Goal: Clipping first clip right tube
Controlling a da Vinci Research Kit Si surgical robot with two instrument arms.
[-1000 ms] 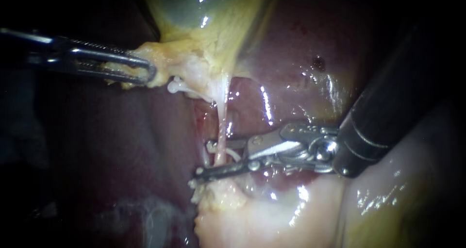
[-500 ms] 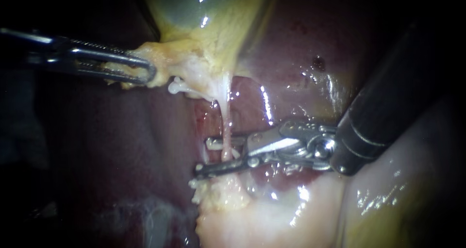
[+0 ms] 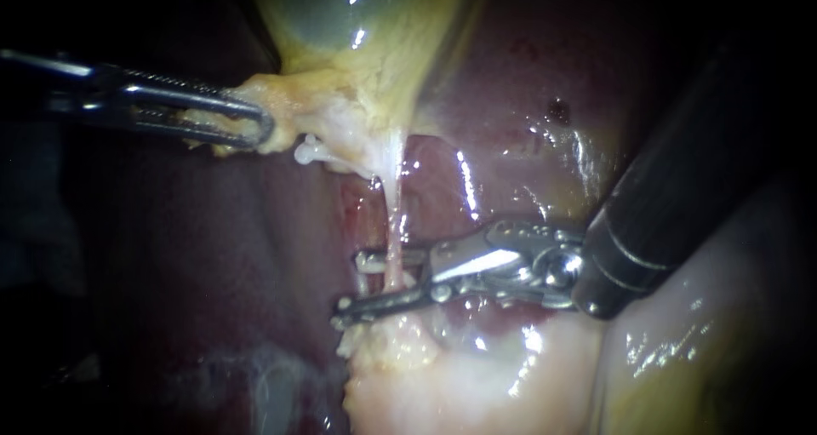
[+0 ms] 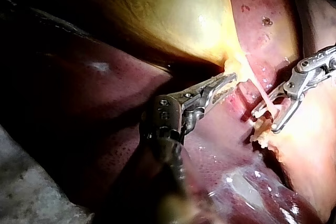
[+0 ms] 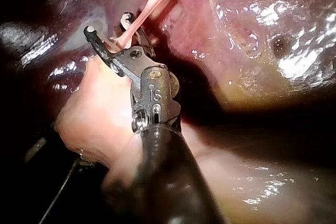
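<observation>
Nearest, a pale tissue mound [image 3: 442, 375] lies under my right instrument [image 3: 351, 280], whose dark shaft comes in from the upper right. Its jaws stand apart, one on each side of the thin pink tube [image 3: 393, 222], which passes through the gap just above the mound. The tube runs up taut into yellow tissue [image 3: 311, 103] below the gallbladder [image 3: 340, 18]. My left instrument [image 3: 255, 124] has its jaws clamped on that yellow tissue. Dark red liver [image 3: 528, 86] lies behind.
</observation>
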